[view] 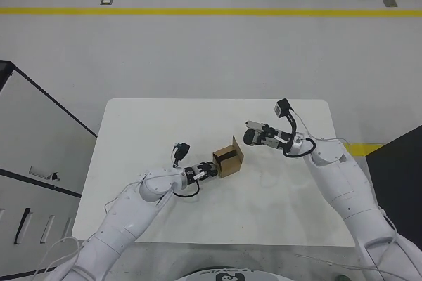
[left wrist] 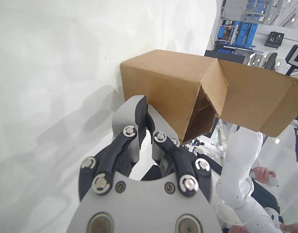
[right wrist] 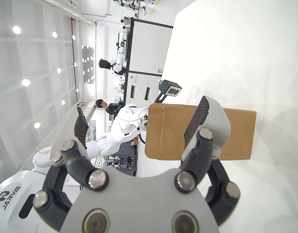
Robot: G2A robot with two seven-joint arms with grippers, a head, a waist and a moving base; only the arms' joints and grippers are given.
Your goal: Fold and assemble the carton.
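A brown cardboard carton [view: 228, 160] sits near the middle of the white table [view: 162, 119], with one flap [view: 237, 147] raised on its right side. My left gripper [view: 208, 169] is shut, its tips against the carton's left wall. In the left wrist view, the gripper [left wrist: 145, 112] has its pads together with nothing seen between them, and the carton [left wrist: 163, 83] shows an open end with loose flaps. My right gripper [view: 250, 133] is open just right of the raised flap. In the right wrist view, that gripper [right wrist: 139, 122] has wide-spread fingers in front of the carton [right wrist: 168, 134].
A grey cabinet [view: 21, 140] stands left of the table and a dark unit [view: 408, 168] stands to the right. The table has bare surface on all sides of the carton. A yellow floor line [view: 211, 11] runs beyond the far edge.
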